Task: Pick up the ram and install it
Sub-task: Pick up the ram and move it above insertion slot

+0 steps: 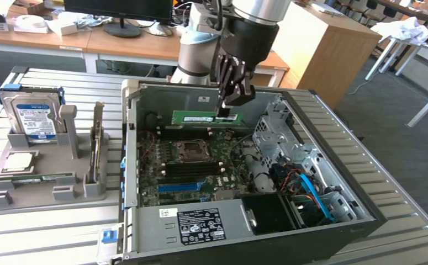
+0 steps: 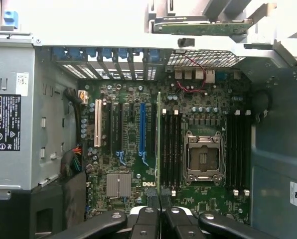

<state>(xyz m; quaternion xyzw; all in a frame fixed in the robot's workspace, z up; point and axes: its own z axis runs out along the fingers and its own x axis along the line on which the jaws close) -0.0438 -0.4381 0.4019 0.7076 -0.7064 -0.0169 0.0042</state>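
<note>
The arm's black fingers (image 1: 232, 89) are closed on one end of the long, thin green circuit-board ram stick (image 1: 196, 117). They hold it level and on edge above the open dark grey computer case (image 1: 361, 190), which lies on the slatted metal table (image 1: 52, 243). In the wrist view the ram stick (image 2: 159, 139) appears edge-on. It runs along the black memory slots (image 2: 169, 149), between the blue expansion slot (image 2: 142, 132) and the silver processor socket (image 2: 203, 159) on the green motherboard (image 2: 113, 99). It does not touch a slot. On the exterior view's left, a blue-labelled silver hard drive (image 1: 35, 118) stands in a grey holder (image 1: 44, 193).
</note>
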